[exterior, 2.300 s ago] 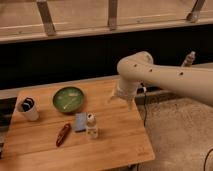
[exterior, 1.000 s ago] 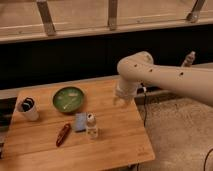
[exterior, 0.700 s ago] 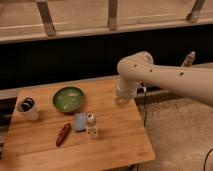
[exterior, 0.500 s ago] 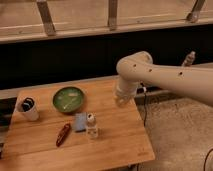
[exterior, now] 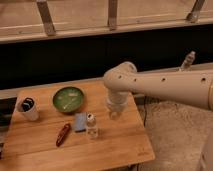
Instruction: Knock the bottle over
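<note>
The bottle point(exterior: 91, 126) is small, clear and pale with a rounded whitish cap. It stands upright on the wooden table point(exterior: 120, 145), just right of a blue packet point(exterior: 80, 121). My gripper point(exterior: 115, 113) hangs from the thick cream arm point(exterior: 165, 87) above the table. It is a short way to the right of the bottle and slightly behind it, and does not touch it.
A green bowl point(exterior: 68, 98) sits behind the bottle. A white cup with dark contents point(exterior: 27, 109) stands at the table's left. A red oblong thing point(exterior: 63, 134) lies left of the blue packet. A slim greyish bottle point(exterior: 187, 61) stands on the ledge at far right.
My gripper has sunk a little toward the table beside the bottle. The bottle and the other things have not moved.
</note>
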You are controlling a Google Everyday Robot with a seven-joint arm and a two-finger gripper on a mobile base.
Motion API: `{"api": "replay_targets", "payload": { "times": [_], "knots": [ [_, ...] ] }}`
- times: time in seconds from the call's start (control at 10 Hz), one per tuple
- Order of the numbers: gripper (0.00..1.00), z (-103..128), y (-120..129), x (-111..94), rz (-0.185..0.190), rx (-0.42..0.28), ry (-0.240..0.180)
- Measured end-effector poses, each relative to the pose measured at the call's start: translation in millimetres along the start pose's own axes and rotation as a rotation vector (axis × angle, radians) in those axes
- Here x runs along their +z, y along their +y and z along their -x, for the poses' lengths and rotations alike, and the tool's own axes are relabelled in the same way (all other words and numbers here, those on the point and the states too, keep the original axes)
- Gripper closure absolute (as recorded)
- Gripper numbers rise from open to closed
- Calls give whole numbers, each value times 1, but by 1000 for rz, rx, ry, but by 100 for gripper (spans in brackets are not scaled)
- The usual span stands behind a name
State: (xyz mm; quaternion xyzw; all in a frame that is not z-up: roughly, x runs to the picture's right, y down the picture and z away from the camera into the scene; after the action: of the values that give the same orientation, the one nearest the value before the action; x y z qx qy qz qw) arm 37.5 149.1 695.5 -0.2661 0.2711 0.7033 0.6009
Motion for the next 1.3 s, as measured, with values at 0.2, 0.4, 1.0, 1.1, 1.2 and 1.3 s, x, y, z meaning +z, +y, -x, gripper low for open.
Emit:
{"api": "replay_targets", "payload": {
  "times": [0.2, 0.4, 1.0, 1.1, 1.2, 1.3],
  "knots": [
    [100, -20, 6, 18, -13, -26, 60],
    [100, -36, 10, 28, -24, -47, 93],
    [100, -39, 20, 39, -40, -66, 116],
    [100, -41, 32, 52, -46, -85, 140],
    [100, -43, 38, 59, -46, -94, 155],
    [100, -44, 41, 68, -47, -96, 175]
  ]
}}
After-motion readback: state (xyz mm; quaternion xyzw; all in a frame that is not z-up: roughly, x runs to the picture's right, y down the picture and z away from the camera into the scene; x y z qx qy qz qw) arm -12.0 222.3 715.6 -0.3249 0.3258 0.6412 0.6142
